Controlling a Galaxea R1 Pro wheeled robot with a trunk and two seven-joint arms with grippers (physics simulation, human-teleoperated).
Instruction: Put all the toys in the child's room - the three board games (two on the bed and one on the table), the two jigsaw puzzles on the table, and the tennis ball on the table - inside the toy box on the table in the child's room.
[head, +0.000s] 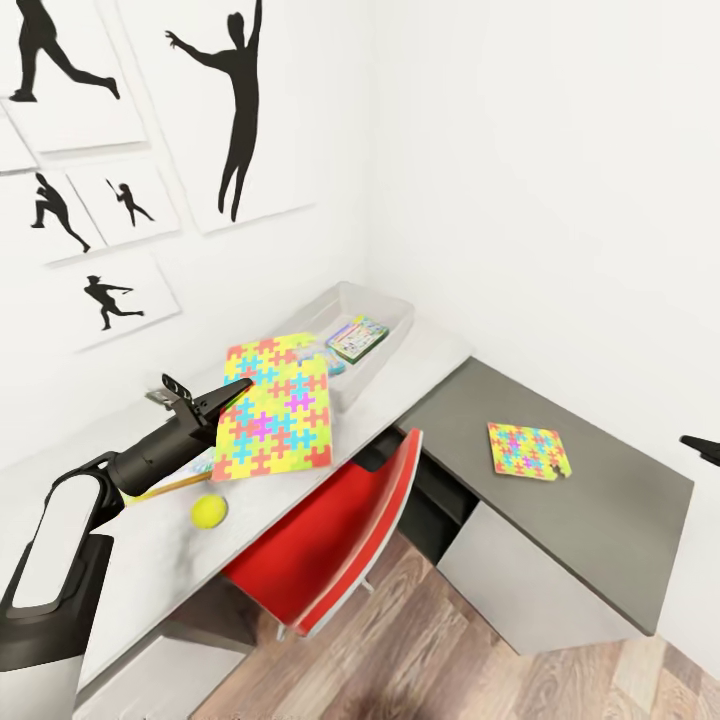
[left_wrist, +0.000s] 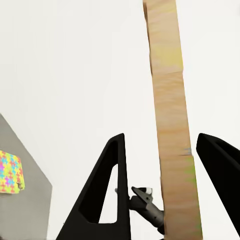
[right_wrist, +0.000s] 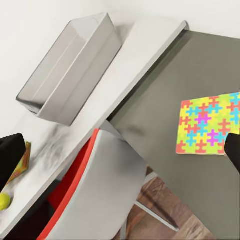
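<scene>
From the head camera I see my left gripper raised over the long white-topped counter, its dark fingers pinching the edge of a square flat jigsaw puzzle box covered in yellow, pink, blue and green pieces; the box hangs tilted above the counter, its far edge near the shallow light grey toy box with sloping sides; in the left wrist camera the same box shows edge-on as a tan cardboard strip standing between the two black fingers, closer to one of them, and I cannot tell from that view alone how tightly they press; inside the toy box lies a flat printed game box with a green border; a small yellow-green tennis ball sits on the counter near the front edge, just below my left forearm; a second, smaller puzzle box in the same bright pattern lies flat on the lower dark grey-topped cabinet, well apart from the toy box; a red chair with a grey back is pushed under the counter; black silhouette prints of athletes hang on the white wall; of my right gripper I see only dark finger tips, at the right edge of the head camera and at the edges of its wrist camera, set wide apart, with nothing between them.
</scene>
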